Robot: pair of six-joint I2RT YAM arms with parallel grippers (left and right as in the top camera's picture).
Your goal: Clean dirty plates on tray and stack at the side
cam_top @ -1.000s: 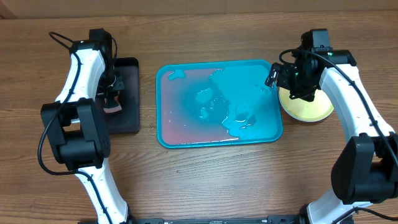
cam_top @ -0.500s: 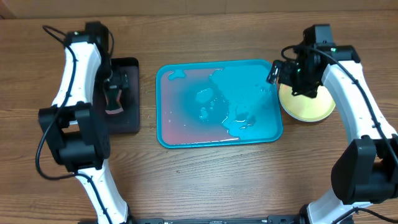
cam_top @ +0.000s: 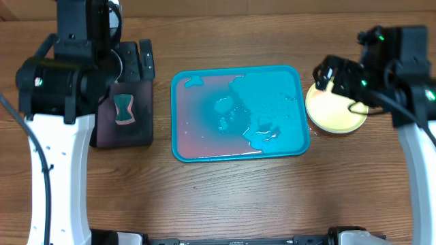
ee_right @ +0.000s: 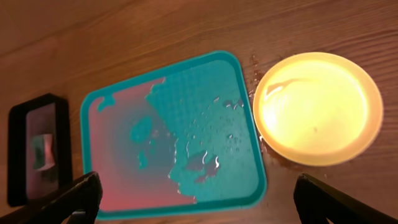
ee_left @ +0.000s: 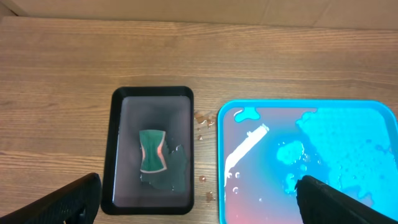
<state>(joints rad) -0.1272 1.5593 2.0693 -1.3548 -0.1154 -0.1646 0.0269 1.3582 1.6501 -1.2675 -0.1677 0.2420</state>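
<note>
The turquoise tray point(cam_top: 235, 69) lies mid-table and holds only pink-tinted water and puddles; it also shows in both wrist views point(ee_left: 219, 162) point(ee_right: 260, 171). A pale yellow plate point(cam_top: 337, 112) point(ee_right: 317, 109) rests on the table just right of the tray. I cannot tell whether other plates lie under it. My left gripper point(ee_left: 202, 205) hangs high above the gap between the black tray and the turquoise tray, open and empty. My right gripper point(ee_right: 199, 202) hangs high above the tray's near edge, open and empty.
A small black tray point(cam_top: 139, 139) point(ee_left: 118, 149) sits left of the turquoise tray, with a green and pink sponge point(cam_top: 123, 109) point(ee_left: 152, 149) lying in a little water. Drops of water dot the wood between the two trays point(ee_left: 200, 121).
My left gripper opened and left the sponge in the black tray. Both arms then rose well above the table, the right one drawing back from the plate.
</note>
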